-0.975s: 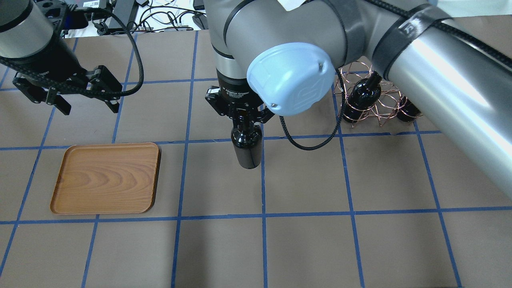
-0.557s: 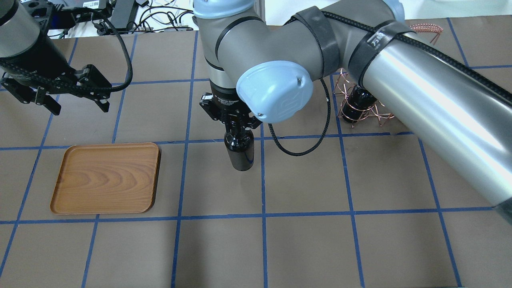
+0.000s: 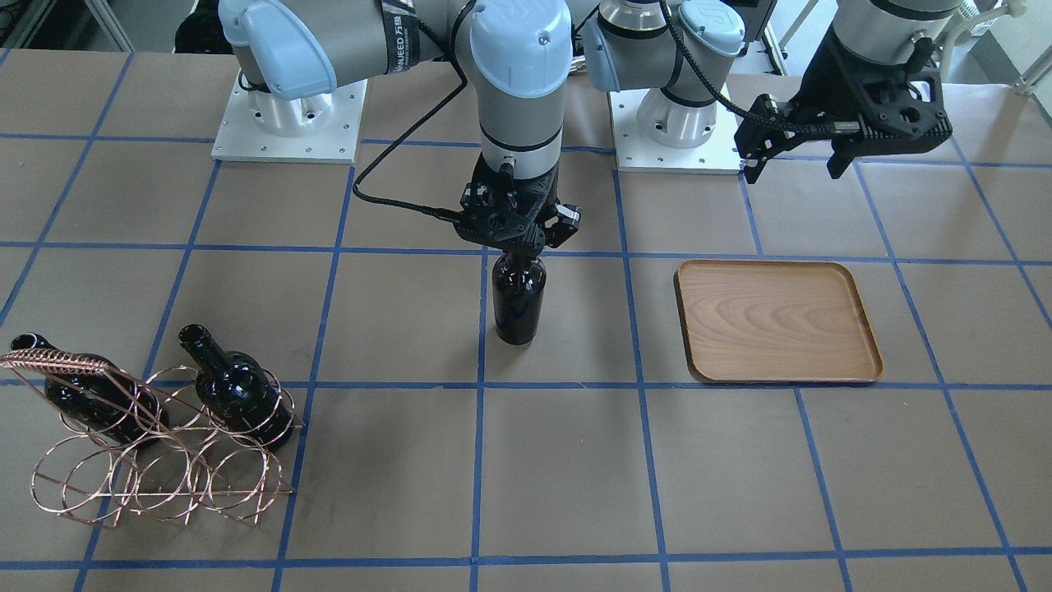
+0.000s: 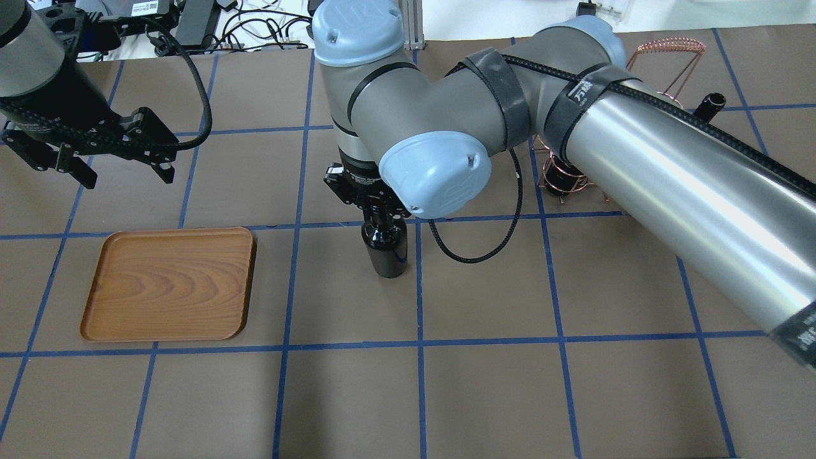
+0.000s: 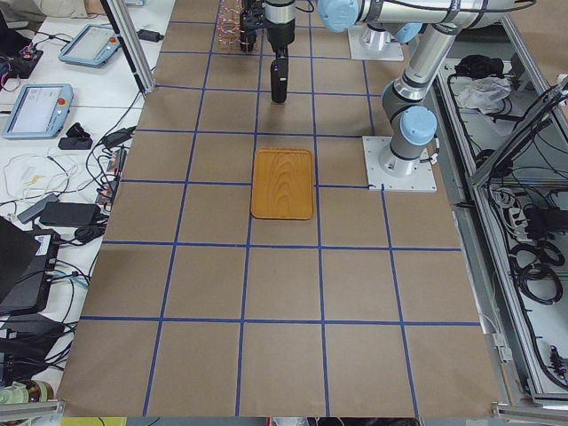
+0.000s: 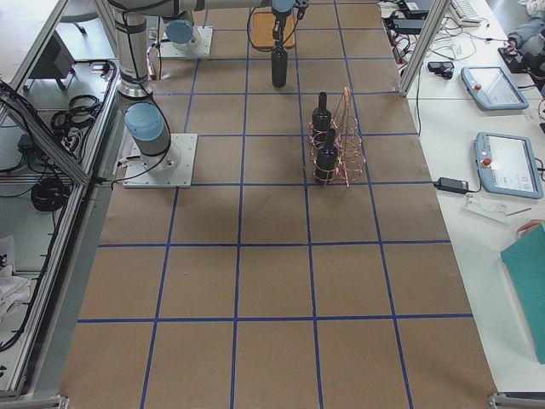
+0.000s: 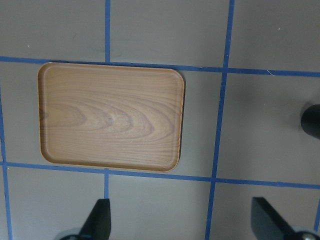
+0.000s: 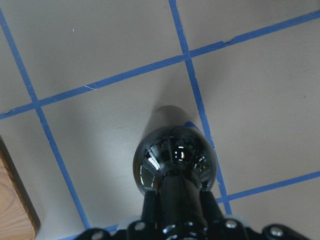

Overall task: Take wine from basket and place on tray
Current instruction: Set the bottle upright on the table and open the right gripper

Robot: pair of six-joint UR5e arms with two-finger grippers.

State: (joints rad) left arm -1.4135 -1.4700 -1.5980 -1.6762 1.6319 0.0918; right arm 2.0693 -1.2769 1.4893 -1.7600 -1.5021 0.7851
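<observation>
While right claw (image 4: 377, 207) clamps wine (image 4: 386, 252) neck, upright, well apart from tray (image 4: 169, 287) rim, left claw (image 4: 124, 173) spread, empty.

On the table (image 4: 484, 395), the tray (image 4: 169, 284) lies toward the robot's left. The wine (image 4: 384, 250) is upright mid-table, neck held in the right gripper (image 4: 377, 210). The basket (image 3: 49, 358) sits far right, two other bottles (image 3: 238, 399) in it. The left gripper (image 4: 124, 172) hangs behind the tray.
</observation>
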